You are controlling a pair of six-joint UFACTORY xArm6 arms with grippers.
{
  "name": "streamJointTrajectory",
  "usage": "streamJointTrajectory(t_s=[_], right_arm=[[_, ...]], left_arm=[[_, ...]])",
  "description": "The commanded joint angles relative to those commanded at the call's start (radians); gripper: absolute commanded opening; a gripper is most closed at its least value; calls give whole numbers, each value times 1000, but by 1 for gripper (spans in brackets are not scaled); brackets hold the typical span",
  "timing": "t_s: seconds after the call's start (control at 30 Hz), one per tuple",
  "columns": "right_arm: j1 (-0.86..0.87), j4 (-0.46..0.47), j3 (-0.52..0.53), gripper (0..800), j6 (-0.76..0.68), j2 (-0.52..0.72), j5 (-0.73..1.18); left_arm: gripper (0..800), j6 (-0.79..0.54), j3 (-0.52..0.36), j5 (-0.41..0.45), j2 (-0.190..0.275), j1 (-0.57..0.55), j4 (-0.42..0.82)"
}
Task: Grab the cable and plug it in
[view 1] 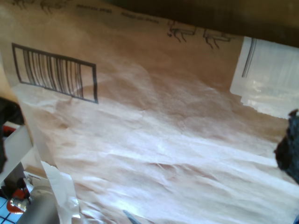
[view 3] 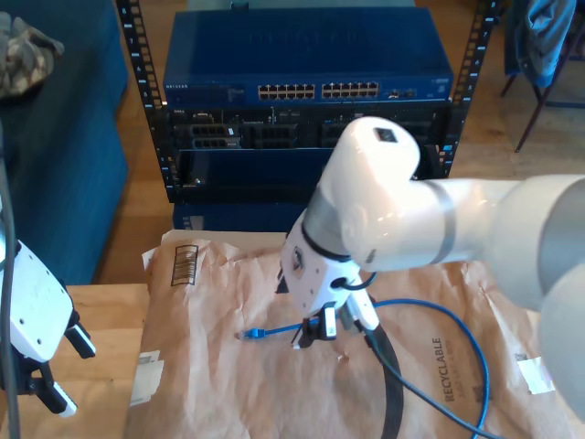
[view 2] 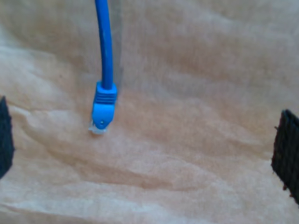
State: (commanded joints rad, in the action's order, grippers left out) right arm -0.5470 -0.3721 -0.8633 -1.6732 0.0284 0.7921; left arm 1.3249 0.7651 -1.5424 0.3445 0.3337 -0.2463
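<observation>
The bright blue cable (view 3: 430, 315) lies in a loop on a brown paper mailer (view 3: 228, 384). Its plug (view 3: 251, 334) points toward the exterior view's left. My second gripper (view 3: 315, 331), on the big white arm from the exterior view's right, hovers low over that cable end. In the second wrist view the plug (view 2: 103, 112) rests on the paper between wide-apart black fingers (view 2: 286, 154), and my second gripper (view 2: 145, 144) is open, holding nothing. My first gripper (view 3: 69, 371) stands open at the exterior view's left, off the mailer, with two dark fingers (view 1: 289, 149) showing.
A blue network switch (view 3: 315, 91) with rows of ports sits in a rack behind the table. The mailer carries a barcode (view 1: 56, 72) and a clear plastic label (view 1: 266, 79). A thick dark robot cable (view 3: 393, 384) hangs under the second arm. Bare wooden table (view 3: 91, 311) lies beside the mailer.
</observation>
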Motion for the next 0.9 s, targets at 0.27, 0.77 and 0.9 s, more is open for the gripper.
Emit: streamJointTrajectory(t_s=[0.27,0.77,0.9], right_arm=[[-32,6,72,755,-109,-5,-124],[-89,6,66,667,-109,-101,-213],[-89,6,64,642,-109,-107,-233]], left_arm=[[800,0,-9,8,2,2,-6],[800,0,-12,8,2,2,-9],[800,0,-11,8,2,3,-9]])
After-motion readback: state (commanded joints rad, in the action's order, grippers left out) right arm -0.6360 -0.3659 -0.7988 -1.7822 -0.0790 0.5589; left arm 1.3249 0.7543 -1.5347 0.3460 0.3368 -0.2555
